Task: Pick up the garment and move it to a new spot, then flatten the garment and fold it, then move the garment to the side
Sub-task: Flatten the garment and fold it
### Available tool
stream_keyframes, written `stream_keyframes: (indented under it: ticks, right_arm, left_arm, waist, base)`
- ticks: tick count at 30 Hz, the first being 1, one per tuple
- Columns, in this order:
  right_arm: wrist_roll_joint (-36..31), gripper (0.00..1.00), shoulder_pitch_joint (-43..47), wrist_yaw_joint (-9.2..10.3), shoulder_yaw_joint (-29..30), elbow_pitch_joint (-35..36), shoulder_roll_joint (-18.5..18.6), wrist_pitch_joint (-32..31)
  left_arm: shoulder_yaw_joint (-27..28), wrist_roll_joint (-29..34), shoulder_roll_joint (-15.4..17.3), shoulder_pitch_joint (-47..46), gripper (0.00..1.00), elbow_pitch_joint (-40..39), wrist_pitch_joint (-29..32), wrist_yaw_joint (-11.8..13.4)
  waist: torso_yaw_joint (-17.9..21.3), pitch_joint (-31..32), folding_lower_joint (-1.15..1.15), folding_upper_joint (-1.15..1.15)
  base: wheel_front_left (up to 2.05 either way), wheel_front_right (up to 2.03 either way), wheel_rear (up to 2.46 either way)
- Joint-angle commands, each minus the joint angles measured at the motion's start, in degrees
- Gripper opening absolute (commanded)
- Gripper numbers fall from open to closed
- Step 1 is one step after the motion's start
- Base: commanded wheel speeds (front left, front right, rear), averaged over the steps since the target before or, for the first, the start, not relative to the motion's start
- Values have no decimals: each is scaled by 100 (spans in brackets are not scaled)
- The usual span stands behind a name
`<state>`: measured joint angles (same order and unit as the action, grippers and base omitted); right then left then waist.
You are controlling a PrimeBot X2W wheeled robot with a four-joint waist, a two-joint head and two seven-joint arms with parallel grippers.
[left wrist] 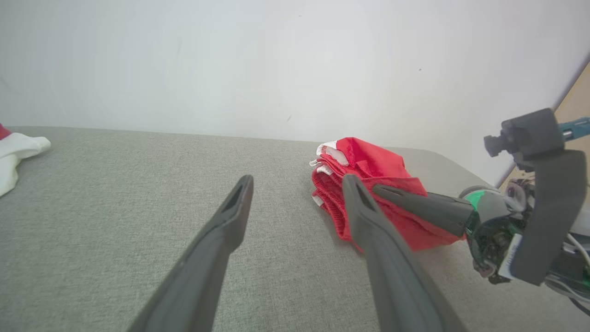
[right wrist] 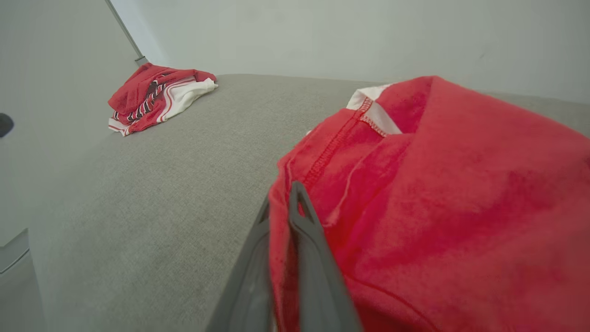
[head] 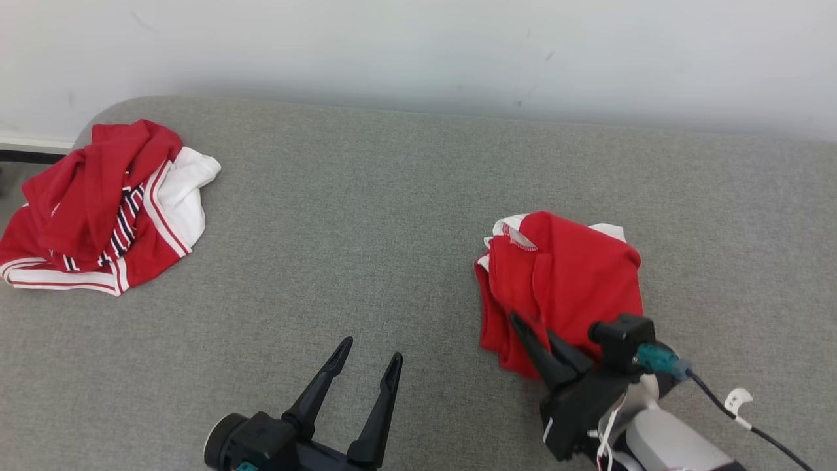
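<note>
We see, from the robot's head, a wide grey upholstered surface (head: 366, 196) against a pale wall (head: 418, 46). The red garment (head: 562, 281) lies on the right half of that surface as a compact bundle of several layers, with white trim showing at its far edge.

The right gripper (head: 531, 327) reaches in from the lower right. Its two dark fingers are pressed together on the near left edge of the garment, with a fold of red cloth pinched between them (the right wrist view shows the fabric running straight up between the fingers). The left gripper (head: 371, 348) hovers over bare surface well to the left of the garment. Its jaws are spread wide and hold nothing.

At the far left corner sits a separate pile of clothes (head: 104, 203), red and white with dark stripes, well apart from both grippers.

We judge the garment to be light, soft knit cloth that will sag and unfold as soon as one edge is lifted. A pinch on a single layer would probably let the others slide away. Taking several layers together at a stitched hem or folded edge should hold better, and the free left gripper could take the opposite edge to keep the bundle together.
</note>
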<state>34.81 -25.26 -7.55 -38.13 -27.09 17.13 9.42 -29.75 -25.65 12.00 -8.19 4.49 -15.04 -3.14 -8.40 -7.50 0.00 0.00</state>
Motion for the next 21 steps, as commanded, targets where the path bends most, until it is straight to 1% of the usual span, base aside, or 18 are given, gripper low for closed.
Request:
stream_keyframes:
  ticks: [1, 6, 7, 8, 9, 10, 11, 16, 21]
  right_arm:
    - [39, 0, 90, 13, -16, 44, 31, -28]
    - [76, 1, 441, 13, -106, 314, 63, -166]
    - [82, 12, 498, 13, -106, 337, 60, -173]
    - [96, 29, 557, 13, -111, 368, 45, -195]
    - [98, 40, 606, 13, -117, 397, 31, -212]
    - [89, 83, 651, 13, -121, 430, 22, -213]
    - [75, 100, 694, 13, -129, 468, 10, -218]
    - [-119, 100, 860, 13, 95, 701, 37, 11]
    - [-521, 100, 995, 13, 526, 872, 5, 237]
  left_arm:
    - [15, 43, -27, 77, 100, 10, -20, -39]
    - [92, 55, -54, 157, 100, 30, -19, -21]
    - [91, 66, -67, 167, 100, 36, -20, -23]
    - [87, 78, -76, 181, 100, 43, -19, -26]
    - [81, 88, -81, 195, 100, 55, -20, -26]
    - [77, 90, -87, 207, 100, 65, -19, -22]
    - [77, 95, -93, 218, 100, 74, -19, -21]
    - [96, 116, -114, 262, 100, 94, -19, 18]
    - [120, 116, -136, 358, 100, 83, -19, 111]
  waist:
    - [-3, 3, 0, 0]
    - [51, 63, 0, 0]
    - [63, 88, 0, 0]
    - [75, 107, 0, 0]
    - [89, 132, 0, 0]
    - [104, 160, 0, 0]
    - [119, 190, 0, 0]
    - [235, 327, 0, 0]
    - [409, 461, 0, 0]
  base:
    - [0, 0, 0]
    - [0, 0, 0]
    - [0, 0, 0]
    - [0, 0, 0]
    - [0, 0, 0]
    - [0, 0, 0]
    - [0, 0, 0]
    - [0, 0, 0]
    - [0, 0, 0]
